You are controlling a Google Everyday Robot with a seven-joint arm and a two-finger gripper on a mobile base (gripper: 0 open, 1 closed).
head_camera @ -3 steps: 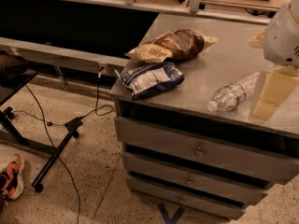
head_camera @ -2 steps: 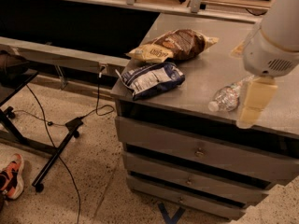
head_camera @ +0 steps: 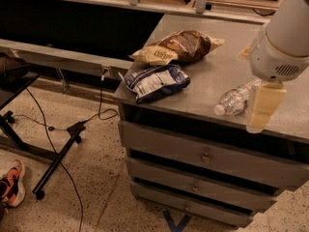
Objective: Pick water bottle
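**Grey drawer cabinet with a bottle near its front edge**

A grey cabinet (head_camera: 203,88) with three drawers stands on a speckled floor. The robot's white arm (head_camera: 285,37) reaches in over the cabinet's right side. A brown snack bag (head_camera: 183,46) lies toward the back, and a blue-and-white bag (head_camera: 157,81) sits at the front left corner. The gripper (head_camera: 260,115) hangs just right of the water bottle (head_camera: 233,100); I cannot tell whether it is wide or closed. The bottle lies on its side with its cap toward the front edge.

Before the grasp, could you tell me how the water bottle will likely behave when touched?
Lying on its side near the counter edge, the water bottle may roll if nudged. Its clear plastic probably dents when squeezed. The end effector hangs beside its base.
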